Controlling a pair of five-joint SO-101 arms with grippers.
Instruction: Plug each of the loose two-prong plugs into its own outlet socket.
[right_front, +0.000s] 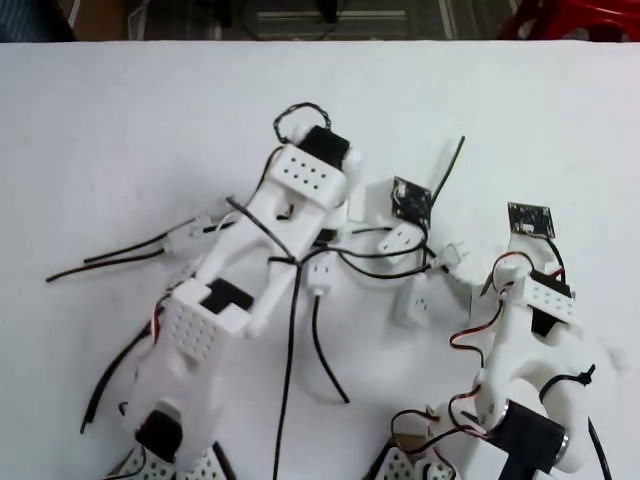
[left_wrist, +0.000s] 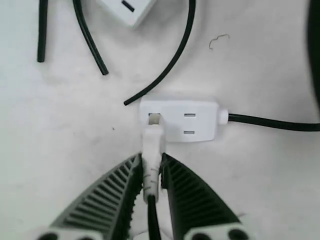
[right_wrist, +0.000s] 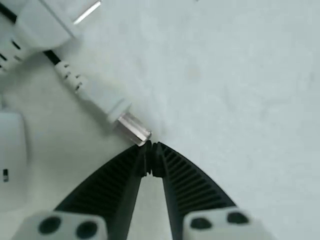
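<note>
My left gripper (left_wrist: 151, 159) is shut on a white two-prong plug (left_wrist: 152, 145). The plug's prongs sit at the end socket of a white outlet block (left_wrist: 185, 120) lying on the table, with a black cable running off the block's far end. My right gripper (right_wrist: 151, 148) is shut, and its tips touch the metal prongs (right_wrist: 132, 127) of a second white plug (right_wrist: 95, 95) that lies flat. In the high view that plug (right_front: 447, 258) lies just left of the right gripper (right_front: 487, 282).
A third plug (right_wrist: 55, 20) with bare prongs lies beyond the second one, and another white outlet (right_wrist: 10, 160) is beside it. Loose black cables (right_front: 325, 355) cross the table's middle. A further outlet (right_front: 415, 300) and plug (right_front: 320, 275) lie between the arms.
</note>
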